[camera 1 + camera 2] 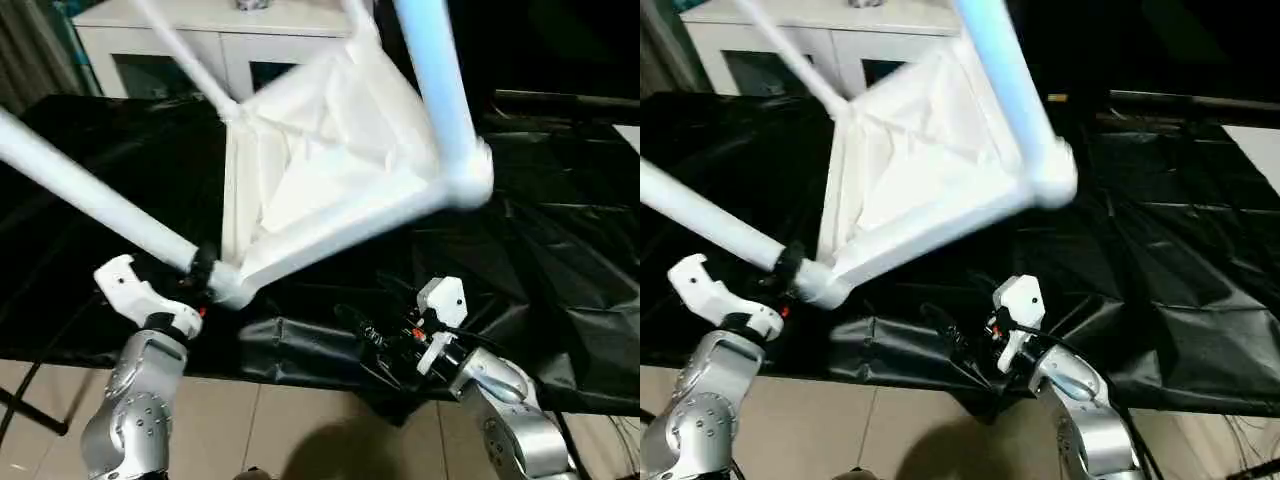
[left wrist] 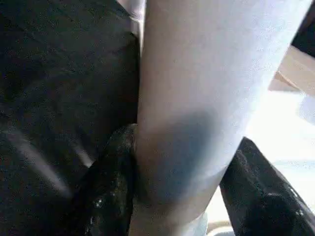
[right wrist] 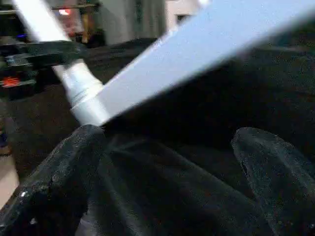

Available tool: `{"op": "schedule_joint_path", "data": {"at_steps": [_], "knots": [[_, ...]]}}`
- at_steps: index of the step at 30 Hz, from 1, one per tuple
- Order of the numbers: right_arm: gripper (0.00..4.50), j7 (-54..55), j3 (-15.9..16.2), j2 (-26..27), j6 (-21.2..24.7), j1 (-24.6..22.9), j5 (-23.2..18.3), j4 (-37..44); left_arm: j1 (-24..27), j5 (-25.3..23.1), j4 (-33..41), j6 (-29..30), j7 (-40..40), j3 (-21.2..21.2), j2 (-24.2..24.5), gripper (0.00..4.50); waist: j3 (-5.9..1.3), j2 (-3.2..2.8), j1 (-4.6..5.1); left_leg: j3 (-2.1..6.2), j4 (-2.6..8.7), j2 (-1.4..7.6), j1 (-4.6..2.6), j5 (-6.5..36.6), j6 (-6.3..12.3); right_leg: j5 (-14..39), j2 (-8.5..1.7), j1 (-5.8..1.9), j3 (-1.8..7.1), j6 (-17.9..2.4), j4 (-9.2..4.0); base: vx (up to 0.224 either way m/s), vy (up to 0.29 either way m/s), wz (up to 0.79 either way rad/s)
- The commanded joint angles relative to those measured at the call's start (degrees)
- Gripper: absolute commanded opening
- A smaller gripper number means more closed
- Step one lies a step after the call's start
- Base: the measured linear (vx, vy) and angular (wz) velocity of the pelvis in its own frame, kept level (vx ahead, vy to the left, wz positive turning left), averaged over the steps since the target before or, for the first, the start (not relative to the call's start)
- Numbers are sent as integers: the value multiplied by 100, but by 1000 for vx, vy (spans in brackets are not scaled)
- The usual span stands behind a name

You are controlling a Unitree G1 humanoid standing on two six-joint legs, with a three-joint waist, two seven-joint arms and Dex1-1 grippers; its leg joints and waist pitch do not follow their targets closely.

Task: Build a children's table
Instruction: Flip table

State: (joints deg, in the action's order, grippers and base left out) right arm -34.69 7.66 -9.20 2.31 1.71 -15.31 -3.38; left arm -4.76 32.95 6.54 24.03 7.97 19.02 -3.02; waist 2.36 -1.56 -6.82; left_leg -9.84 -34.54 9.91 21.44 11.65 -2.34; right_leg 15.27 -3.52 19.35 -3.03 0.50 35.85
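Observation:
The white tabletop (image 1: 320, 150) stands tilted up off the black-covered bench, ribbed underside toward me. White legs stick out of its corner sockets: one runs out to the left (image 1: 90, 195), one rises at the top (image 1: 435, 80), and a thin far one (image 1: 185, 55) lies behind. My left gripper (image 1: 203, 270) is shut on the left leg (image 2: 197, 98) just by its socket, with black fingers (image 2: 110, 196) pressed on both sides. My right gripper (image 1: 375, 345) hangs low at the bench's front edge, below the tabletop. Its fingers (image 3: 54, 187) are open and hold nothing.
Black sheeting (image 1: 560, 250) covers the whole bench and drapes over its front edge. A white cabinet with glass doors (image 1: 200, 40) stands behind the bench. Tiled floor (image 1: 300, 430) shows in front, between my forearms.

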Motion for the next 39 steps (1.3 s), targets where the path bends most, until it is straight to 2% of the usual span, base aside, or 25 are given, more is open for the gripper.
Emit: {"op": "schedule_joint_path", "data": {"at_steps": [1,4,8,9,10,13,15,18,19,21,23,26,27,28,30,33,34,36,38,39], "knots": [[450,366,-265,183,172,120,-170,-126,55,72,-86,167,108,-194,-401,212,-257,39,32,184,460,372,-47,618,243,-344,-495,-79,291,-1002,-407,0,0,0],[450,891,-650,563,386,398,-535,-296,24,20,-80,210,101,-207,-462,212,-264,85,67,176,459,367,-50,594,259,-342,-503,-83,303,-1001,-399,0,0,0],[450,1007,-859,936,681,691,-1141,-402,0,177,-81,221,-19,-225,-456,212,-278,82,57,153,425,361,-46,430,328,-435,-495,-57,316,-964,-375,0,0,0],[450,1001,-880,1010,708,724,-1245,-409,7,201,-94,204,-39,-255,-436,212,-284,100,56,149,423,360,-41,365,332,-525,-484,-61,312,-955,-365,0,0,0],[450,982,-922,1137,775,763,-1427,-372,18,218,-107,161,-78,-295,-425,212,-289,82,44,155,424,368,-46,350,333,-563,-492,-56,310,-957,-355,0,0,0],[450,960,-962,1246,840,784,-1595,-311,21,205,-106,134,-92,-308,-434,212,-295,80,46,150,421,362,-35,320,336,-774,-473,-45,301,-943,-338,0,0,0],[450,1036,-1101,1472,892,909,-1782,-349,15,156,-97,136,-58,-314,-460,212,-285,69,44,156,447,375,-49,459,279,-602,-490,-43,301,-919,-360,0,0,0],[450,1101,-1184,1611,897,1105,-1844,-513,18,122,-86,143,-35,-339,-486,212,-280,81,65,146,459,366,-40,564,156,-418,-483,-46,306,-882,-372,0,0,0],[450,1141,-1185,1626,884,1244,-1787,-633,12,95,-84,141,-15,-378,-486,212,-276,102,68,138,458,369,-49,567,137,-395,-482,-37,315,-852,-379,0,0,0],[450,1308,-1249,1684,816,1528,-1718,-884,4,70,-93,118,-8,-443,-496,212,-285,99,69,131,452,356,-45,521,114,-374,-490,-38,314,-855,-377,0,0,0],[450,1606,-1370,1722,778,1790,-1657,-1143,14,60,-109,78,-19,-518,-509,212,-288,120,77,122,442,355,-50,372,122,-486,-482,-25,317,-873,-357,0,0,0],[450,1831,-1455,1732,867,2106,-1652,-1534,43,-9,-109,23,22,-664,-498,212,-301,116,69,119,431,359,-61,260,133,-629,-472,-19,311,-868,-330,0,0,0],[450,1819,-1456,1721,878,2151,-1665,-1587,47,-30,-99,16,26,-698,-502,212,-309,134,65,108,420,354,-59,205,140,-728,-466,-22,308,-852,-325,0,0,0],[450,1861,-1512,1745,939,2234,-1752,-1671,48,-64,-95,-1,38,-739,-501,212,-304,155,63,102,421,356,-61,202,154,-757,-466,-21,311,-846,-324,0,0,0],[450,1941,-1638,1801,1018,2387,-1915,-1809,43,-111,-91,-36,65,-796,-497,212,-300,142,65,108,434,360,-51,236,163,-750,-478,-29,315,-816,-317,0,0,0],[450,1957,-1897,1891,1084,2790,-2213,-2186,42,-301,-66,-122,82,-957,-447,212,-297,208,61,97,436,360,-49,250,178,-699,-484,-37,312,-781,-320,0,0,0],[450,1971,-1961,1911,1089,2860,-2246,-2257,44,-339,-61,-142,72,-990,-434,212,-302,194,53,99,432,362,-50,242,173,-698,-492,-38,313,-778,-313,0,0,0],[450,2017,-2075,1944,1088,2969,-2317,-2372,50,-341,-48,-161,54,-1006,-443,212,-304,219,51,95,428,364,-52,176,157,-780,-479,-36,308,-766,-308,0,0,0],[422,2051,-2258,1977,1058,3157,-2446,-2611,81,-358,0,-240,-10,-1030,-457,212,-305,292,44,86,426,361,-53,148,190,-852,-489,-46,304,-807,-295,0,0,0],[416,2044,-2258,1966,1050,3179,-2431,-2650,88,-357,14,-247,-12,-1030,-455,212,-303,277,43,89,426,360,-43,131,192,-852,-496,-50,303,-826,-284,0,0,0]]}}
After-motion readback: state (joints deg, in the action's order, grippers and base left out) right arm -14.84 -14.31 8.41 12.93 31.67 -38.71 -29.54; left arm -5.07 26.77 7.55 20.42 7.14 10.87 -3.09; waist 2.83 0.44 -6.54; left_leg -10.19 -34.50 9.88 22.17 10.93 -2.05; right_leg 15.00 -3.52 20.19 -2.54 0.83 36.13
